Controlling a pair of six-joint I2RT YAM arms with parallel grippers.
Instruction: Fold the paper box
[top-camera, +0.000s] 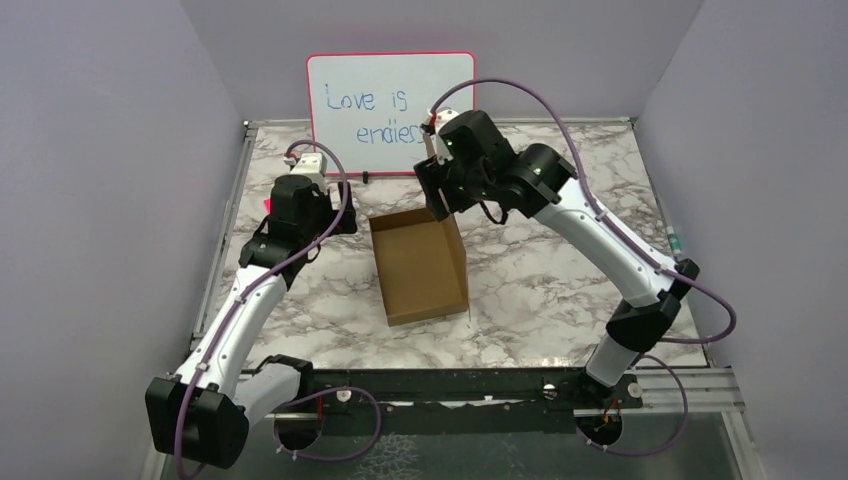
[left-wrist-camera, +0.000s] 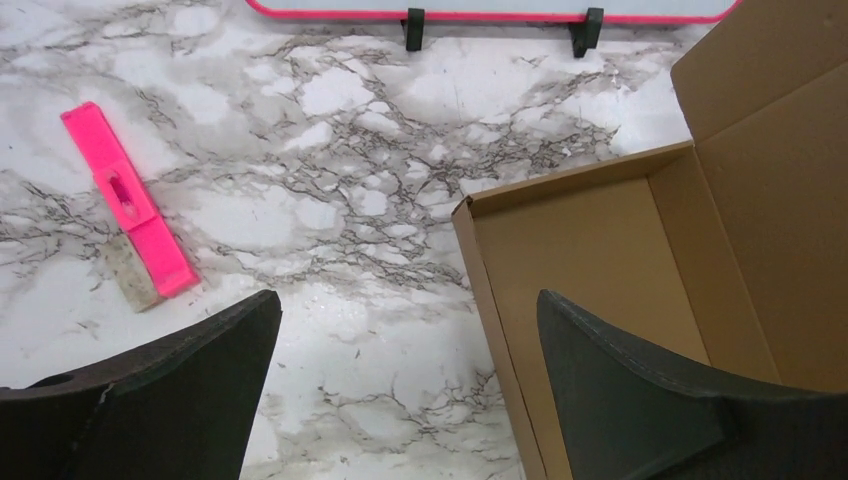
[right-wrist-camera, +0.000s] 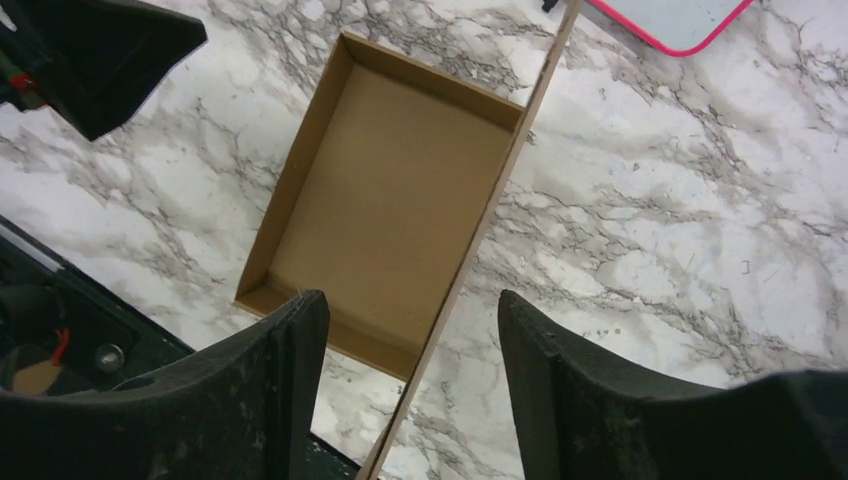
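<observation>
Top view: high above near edge, faces far edge, whole worktop (top-camera: 560, 290) seen. Left wrist: close, low, faces far edge. Right wrist: higher, steep down. All share paper box (top-camera: 418, 265).

Open-topped paper box (top-camera: 418, 265) on marble table (top-camera: 560, 280), left gripper (top-camera: 342, 217) beside it, right gripper (top-camera: 437, 198) over its far corner

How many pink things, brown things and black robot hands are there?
Pink: 2 (whiteboard frame, small tool)
Brown: 1 (paper box)
Black robot hands: 2 (left hand, right hand)
Total: 5
</observation>
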